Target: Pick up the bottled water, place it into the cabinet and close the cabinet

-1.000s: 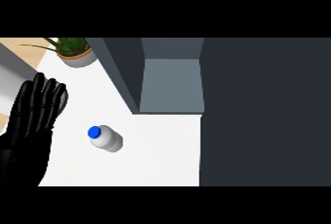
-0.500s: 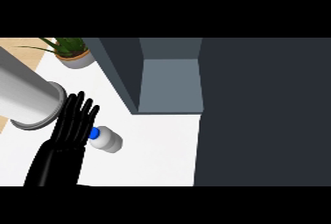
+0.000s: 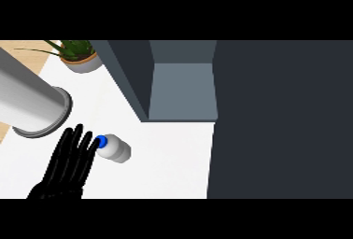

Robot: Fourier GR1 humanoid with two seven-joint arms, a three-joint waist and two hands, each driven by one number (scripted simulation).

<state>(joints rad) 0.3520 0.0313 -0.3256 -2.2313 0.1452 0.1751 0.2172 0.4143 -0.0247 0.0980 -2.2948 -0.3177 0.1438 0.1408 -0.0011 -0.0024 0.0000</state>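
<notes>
Bottled water (image 3: pixel 114 148) on the white counter (image 3: pixel 172 158), standing upright, blue cap (image 3: pixel 101 140) toward the upper left, pale body slanting down and right from it. Well below the potted plant (image 3: pixel 77 56), which stands at the counter's far left corner in a grey pot. Just below and left of the open cabinet (image 3: pixel 183 91), whose grey interior floor shows between dark side walls; apart from the cabinet's front edge, with bare counter between.

Left hand (image 3: pixel 67 170), black, just left of the bottle, fingers straight and slightly spread, pointing up and a little right. Fingertips (image 3: pixel 93 140) reaching the blue cap; possibly touching it, though contact hard to confirm from this steep angle. No curl round the bottle, nothing pinched. Wrist end at the lower edge, below and left of the bottle.

Grey object (image 3: pixel 31 105), a large cylinder with a ringed end, up and left of the bottle, between it and the plant, crossing in from the left edge. Right hand nowhere in view.

Dark cabinet door or side panel (image 3: pixel 283 121) right of the bottle, filling the right part of the view from top to bottom, well apart from the bottle.
</notes>
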